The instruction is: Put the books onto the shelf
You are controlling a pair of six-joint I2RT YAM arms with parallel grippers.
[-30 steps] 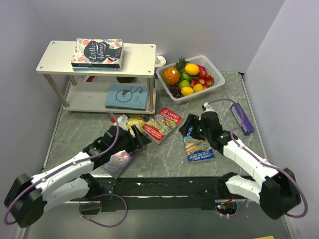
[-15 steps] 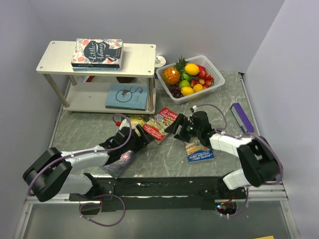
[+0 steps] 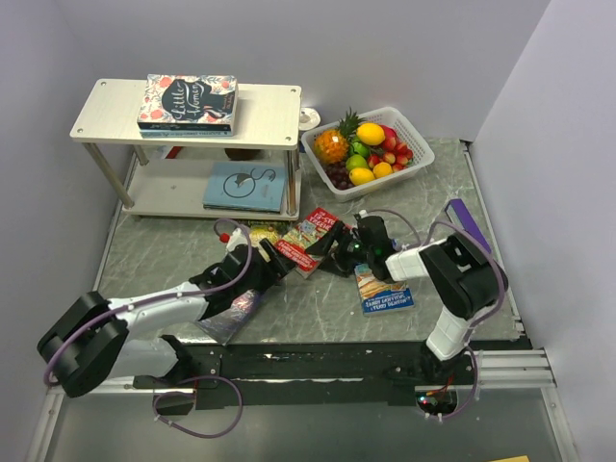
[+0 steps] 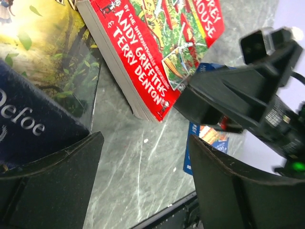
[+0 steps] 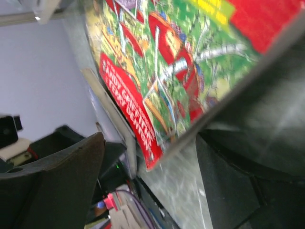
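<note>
The shelf [image 3: 269, 104] stands at the back left, with the floral "Little Women" book [image 3: 189, 101] on its top board and a pale blue book [image 3: 245, 186] on the lower one. A red "Treehouse" book [image 3: 308, 239] [image 4: 162, 52] [image 5: 167, 71] lies on the table. My right gripper [image 3: 333, 252] [image 5: 152, 186] is open, and the book's near corner sits between its fingers. My left gripper [image 3: 279, 269] [image 4: 143, 191] is open just short of the same book, over bare table. A blue "Treehouse" book [image 3: 383, 287], a green-gold book [image 3: 260, 234] [image 4: 43, 52] and a dark purple book [image 3: 231, 313] lie nearby.
A white basket of fruit [image 3: 409, 123] stands right of the shelf. A small purple box [image 3: 469, 219] lies at the right, beside the right arm. The two grippers face each other closely across the red book. A dark "Defoe" cover [image 4: 28, 124] overlaps the green-gold book.
My right gripper has swung left from above the blue book to the red book's corner. The left arm has stretched forward, towards the red book. Both grippers stayed open.
</note>
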